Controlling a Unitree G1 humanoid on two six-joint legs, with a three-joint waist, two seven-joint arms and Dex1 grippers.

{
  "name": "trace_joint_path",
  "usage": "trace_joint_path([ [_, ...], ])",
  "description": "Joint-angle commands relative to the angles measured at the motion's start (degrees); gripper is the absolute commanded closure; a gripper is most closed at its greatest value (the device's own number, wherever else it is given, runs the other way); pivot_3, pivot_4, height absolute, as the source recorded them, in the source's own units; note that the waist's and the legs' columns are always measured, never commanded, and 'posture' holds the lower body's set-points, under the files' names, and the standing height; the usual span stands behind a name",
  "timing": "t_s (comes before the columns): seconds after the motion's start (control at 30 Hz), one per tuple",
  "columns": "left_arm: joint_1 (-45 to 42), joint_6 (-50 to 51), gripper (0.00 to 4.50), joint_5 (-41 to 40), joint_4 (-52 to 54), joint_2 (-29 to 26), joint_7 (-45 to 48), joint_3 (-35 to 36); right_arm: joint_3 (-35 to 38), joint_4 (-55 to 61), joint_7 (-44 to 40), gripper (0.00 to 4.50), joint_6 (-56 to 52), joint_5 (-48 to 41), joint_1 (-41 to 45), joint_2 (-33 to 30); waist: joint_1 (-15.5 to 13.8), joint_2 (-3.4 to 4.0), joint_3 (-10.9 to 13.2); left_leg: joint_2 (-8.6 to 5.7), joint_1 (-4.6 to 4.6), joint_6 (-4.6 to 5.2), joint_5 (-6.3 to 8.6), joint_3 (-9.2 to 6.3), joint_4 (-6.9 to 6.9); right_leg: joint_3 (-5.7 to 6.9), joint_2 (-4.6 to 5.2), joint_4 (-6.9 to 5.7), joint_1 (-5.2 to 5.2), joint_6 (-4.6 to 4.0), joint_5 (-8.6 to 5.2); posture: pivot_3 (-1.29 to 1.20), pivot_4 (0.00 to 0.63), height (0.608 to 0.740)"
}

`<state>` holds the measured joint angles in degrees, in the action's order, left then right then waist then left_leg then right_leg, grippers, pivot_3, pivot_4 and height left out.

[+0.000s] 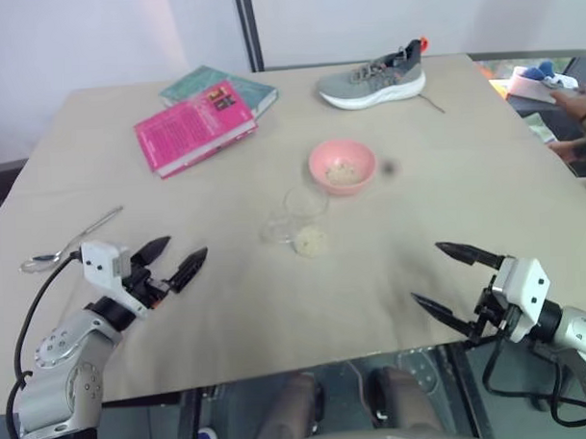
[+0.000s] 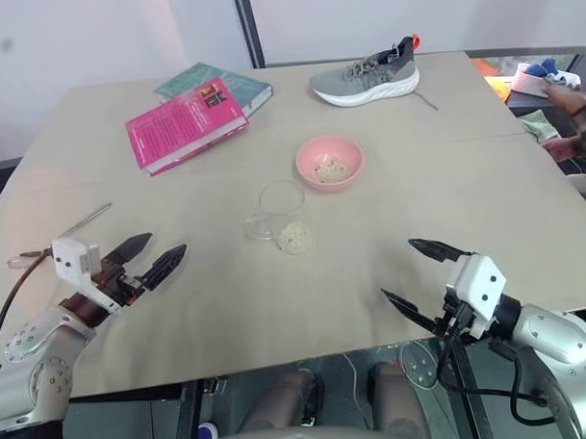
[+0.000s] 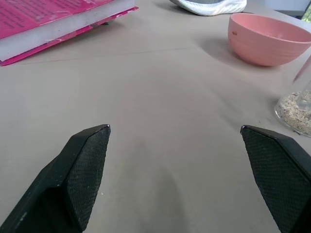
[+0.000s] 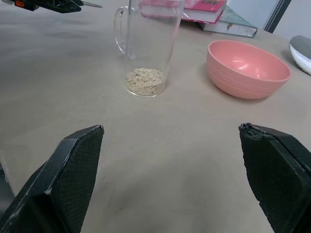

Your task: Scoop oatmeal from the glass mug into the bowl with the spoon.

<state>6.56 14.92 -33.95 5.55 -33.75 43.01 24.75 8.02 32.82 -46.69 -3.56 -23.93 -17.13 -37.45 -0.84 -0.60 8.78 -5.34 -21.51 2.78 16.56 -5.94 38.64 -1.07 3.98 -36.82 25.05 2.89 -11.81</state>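
Still, oatmeal (image 4: 145, 80) covers only the bottom of glass mug (image 4: 148, 43) (upright).

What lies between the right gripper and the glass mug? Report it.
Nothing: bare tabletop runs from the open right gripper up to the upright glass mug, as the right wrist view shows. The bowl sits off to one side.

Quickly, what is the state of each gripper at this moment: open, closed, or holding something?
Left gripper: open, holding nothing.
Right gripper: open, holding nothing.

No legible text (book covers (image 1: 195, 125) blurred)
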Motion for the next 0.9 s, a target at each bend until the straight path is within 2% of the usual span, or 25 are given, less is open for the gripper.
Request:
trace_joint_path([
  [0.03, -0.8, 0.3, 0.02, -0.7, -0.6, -1.2, -0.1, 2.4, 1.2, 2.4, 0.6, 0.0, 0.9, -0.5, 0.5, 0.4, 0.0, 0.0, 0.0, 0.0, 0.0, 0.0, 0.0, 0.0, 0.0, 0.0, 0.0, 0.0, 0.0, 0.0, 0.0, 0.0, 0.15, 0.74],
  [0.27, -9.0, -0.6, 0.02, 0.2, -12.4, -5.3, 2.6, 3.7, -3.5, 5.3, -2.5, 0.0, -1.5, -6.7, 6.8, 1.4, 0.1, -0.01, 0.0, 0.0, 0.03, -0.01, -0.01, -0.02, 0.0, 0.15, -0.04, -0.02, 0.0, 0.0, 0.0, 0.0, 0.15, 0.74],
  [0.43, -17.5, -1.7, 0.02, 5.1, -30.0, -14.3, 6.8, 2.2, -4.6, 6.6, -5.5, 0.0, -4.0, -11.7, 13.9, -0.1, 0.1, -0.09, 0.0, 0.0, 0.04, 0.0, -0.01, -0.02, 0.01, 0.2, -0.06, -0.02, 0.0, 0.0, 0.0, 0.0, 0.15, 0.74],
  [0.53, -26.7, -3.5, 0.02, 11.4, -47.3, -20.8, 5.9, -0.9, -4.3, 5.9, -4.9, 0.0, -4.7, -12.2, 16.7, 0.0, 0.1, -0.12, 0.0, -0.03, 0.02, 0.0, 0.0, -0.07, 0.0, 0.26, -0.06, -0.01, 0.03, 0.0, 0.0, 0.0, 0.15, 0.74],
  [0.7, -39.9, -6.5, 0.02, 19.3, -67.4, -26.1, 4.9, -6.1, -4.3, 5.2, -4.0, 0.0, -4.4, -11.0, 16.7, 0.9, 0.0, -0.34, -0.1, -0.18, -0.11, 0.02, 0.0, -0.25, 0.0, 0.42, 0.01, 0.0, 0.1, 0.0, 0.01, 0.0, 0.15, 0.74],
  [0.9, -48.5, -6.7, 0.02, 26.1, -78.6, -28.8, 4.4, -10.5, -3.8, 6.2, -1.9, 0.0, -4.3, -10.0, 15.4, 2.2, 0.2, -0.37, -0.1, -0.26, -0.22, 0.05, 0.01, -0.26, 0.0, 0.41, -0.02, -0.02, 0.16, 0.01, 0.0, 0.0, 0.15, 0.74],
])
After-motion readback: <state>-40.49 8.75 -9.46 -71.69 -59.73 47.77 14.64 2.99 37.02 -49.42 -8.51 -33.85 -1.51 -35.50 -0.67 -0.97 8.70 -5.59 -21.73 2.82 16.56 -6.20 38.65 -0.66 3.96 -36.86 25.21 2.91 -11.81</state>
